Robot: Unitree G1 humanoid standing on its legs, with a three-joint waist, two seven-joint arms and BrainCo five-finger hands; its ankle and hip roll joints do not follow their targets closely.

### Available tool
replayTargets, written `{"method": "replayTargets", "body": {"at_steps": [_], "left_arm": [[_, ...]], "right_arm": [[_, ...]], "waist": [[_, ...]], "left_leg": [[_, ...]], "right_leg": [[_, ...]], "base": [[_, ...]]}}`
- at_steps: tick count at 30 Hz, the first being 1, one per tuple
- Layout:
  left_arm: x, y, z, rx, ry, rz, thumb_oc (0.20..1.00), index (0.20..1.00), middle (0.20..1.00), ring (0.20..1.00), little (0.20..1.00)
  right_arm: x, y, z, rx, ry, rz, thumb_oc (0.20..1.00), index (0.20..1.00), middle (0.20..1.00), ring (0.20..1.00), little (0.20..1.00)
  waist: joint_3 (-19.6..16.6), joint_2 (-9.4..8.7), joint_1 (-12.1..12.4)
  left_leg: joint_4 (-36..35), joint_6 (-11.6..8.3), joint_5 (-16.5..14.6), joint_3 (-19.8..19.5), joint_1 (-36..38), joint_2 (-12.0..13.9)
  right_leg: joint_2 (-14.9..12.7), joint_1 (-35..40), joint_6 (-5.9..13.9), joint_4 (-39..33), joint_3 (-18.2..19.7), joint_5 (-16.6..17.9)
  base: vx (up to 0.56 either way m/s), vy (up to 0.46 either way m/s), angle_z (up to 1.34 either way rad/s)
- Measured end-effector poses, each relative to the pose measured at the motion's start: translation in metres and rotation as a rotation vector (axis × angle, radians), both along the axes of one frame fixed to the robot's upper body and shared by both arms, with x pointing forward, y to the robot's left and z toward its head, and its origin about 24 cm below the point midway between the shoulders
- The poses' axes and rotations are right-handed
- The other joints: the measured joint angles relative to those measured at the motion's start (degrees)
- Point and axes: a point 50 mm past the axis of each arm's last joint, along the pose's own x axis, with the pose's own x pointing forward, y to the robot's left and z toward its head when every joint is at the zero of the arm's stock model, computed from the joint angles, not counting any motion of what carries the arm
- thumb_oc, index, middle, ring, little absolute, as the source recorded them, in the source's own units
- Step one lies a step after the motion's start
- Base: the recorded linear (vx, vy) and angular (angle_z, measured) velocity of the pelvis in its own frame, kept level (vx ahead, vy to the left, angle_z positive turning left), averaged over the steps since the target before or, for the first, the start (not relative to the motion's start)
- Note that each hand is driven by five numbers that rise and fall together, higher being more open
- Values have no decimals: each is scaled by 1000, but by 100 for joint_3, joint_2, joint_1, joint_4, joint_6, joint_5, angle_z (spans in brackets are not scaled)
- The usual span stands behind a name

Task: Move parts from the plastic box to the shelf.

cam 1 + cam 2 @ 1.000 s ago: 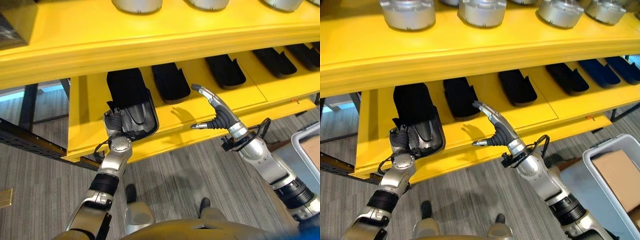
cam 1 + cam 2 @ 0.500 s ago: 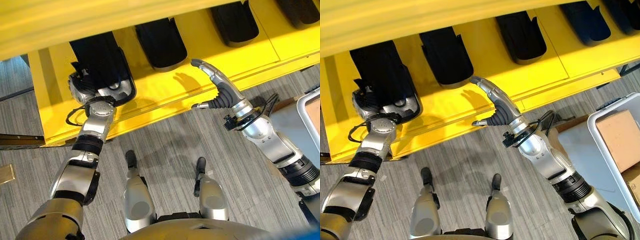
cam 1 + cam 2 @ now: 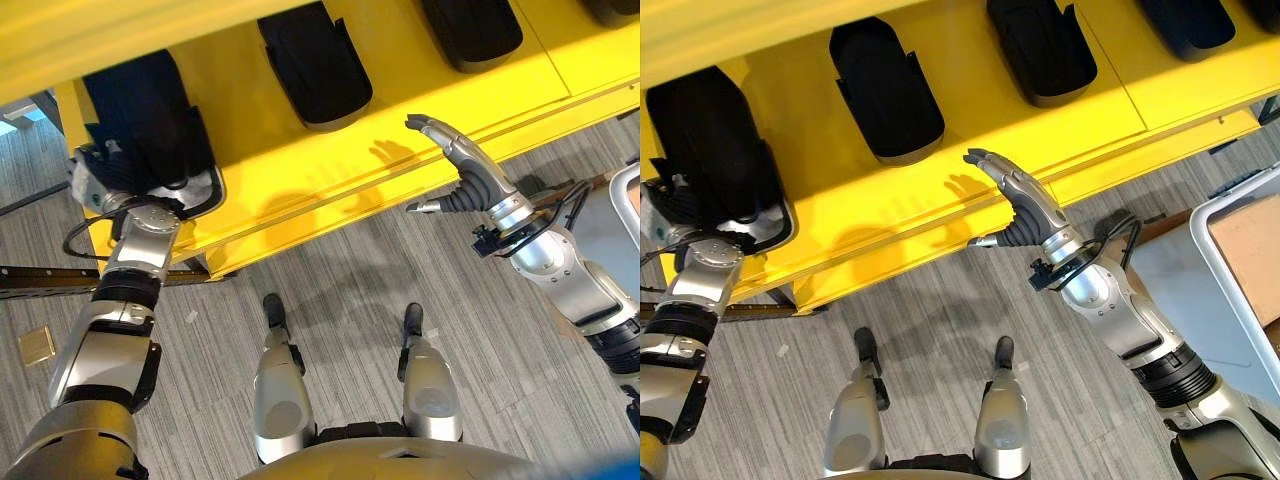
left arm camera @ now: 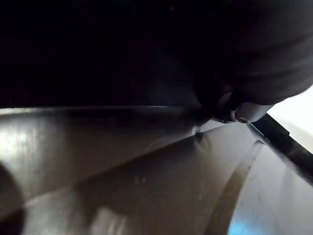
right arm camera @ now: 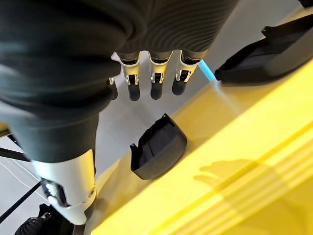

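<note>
A black moulded part [image 3: 150, 115] lies at the far left of the yellow shelf [image 3: 300, 180], its near end over the front lip. My left hand [image 3: 100, 175] is shut on that near end; its wrist view shows the part's grey inner surface [image 4: 146, 171] from very close. My right hand [image 3: 470, 180] hovers open above the shelf's front edge, fingers straight [image 5: 154, 81], holding nothing. The grey plastic box [image 3: 1200, 225] stands on the floor at the far right with a cardboard piece [image 3: 1255, 250] in it.
More black parts lie in a row along the shelf [image 3: 315, 65] [image 3: 470, 30] [image 3: 1185, 20]. A dark perforated rail [image 3: 40, 280] runs under the shelf's left end. A small brass plate [image 3: 38, 345] lies on the grey floor.
The camera has tilted down, so the upper shelf has mostly left the picture. My left hand keeps its hold on the part. My right hand has drifted slightly right, still open.
</note>
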Motion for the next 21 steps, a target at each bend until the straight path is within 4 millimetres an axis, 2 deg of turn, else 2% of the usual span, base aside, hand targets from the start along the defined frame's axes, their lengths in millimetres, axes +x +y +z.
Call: {"method": "replayTargets", "body": {"at_steps": [7,12,14,15,17,19,21], "left_arm": [[1,2,-1,-19,43,11,200,200,200,200,200],[10,-3,10,-26,33,-31,200,200,200,200,200],[17,-7,23,-27,-1,-45,200,200,200,200,200],[22,-10,32,-23,-17,-52,200,200,200,200,200],[31,-18,56,-15,-77,-84,200,200,200,200,200],[37,-25,69,-23,-109,-117,200,200,200,200,200],[38,-26,70,-58,-122,-125,200,200,200,200,200]], "right_arm": [[1,-4,2,-14,0,-16,1000,1000,1000,1000,1000],[1,-10,7,-31,-16,-37,1000,1000,1000,1000,1000],[2,-9,10,-34,-23,-33,1000,1000,1000,1000,1000],[3,-8,12,-36,-28,-34,1000,1000,1000,1000,1000],[4,-6,18,-36,-46,-30,1000,1000,1000,1000,1000],[-2,0,24,-30,-74,2,1000,1000,1000,1000,1000],[-3,2,24,-28,-75,7,1000,1000,1000,1000,1000]], "waist": [[39,69,-80],[96,51,-108],[142,19,-115],[200,-3,-126],[310,-159,-185],[364,-283,-238],[410,-384,-276]], "left_leg": [[53,14,-23,45,-79,-64],[418,55,-183,18,-315,-58],[564,68,-218,19,-473,-54],[658,81,-239,3,-551,-49],[811,94,-265,-5,-713,-32],[1152,115,-438,-24,-952,9],[1438,113,-610,-19,-1007,38]], "right_leg": [[-71,-121,25,76,63,3],[-107,-256,33,194,104,-3],[-122,-421,38,319,163,-13],[-128,-484,39,379,177,-14],[-131,-654,38,520,233,-30],[-134,-843,24,703,303,-126],[-137,-854,47,810,366,-149]], "base": [[-3,82,-2],[11,68,-1],[5,41,-3],[1,15,-4],[16,18,-1],[62,48,-6],[71,49,-11]]}}
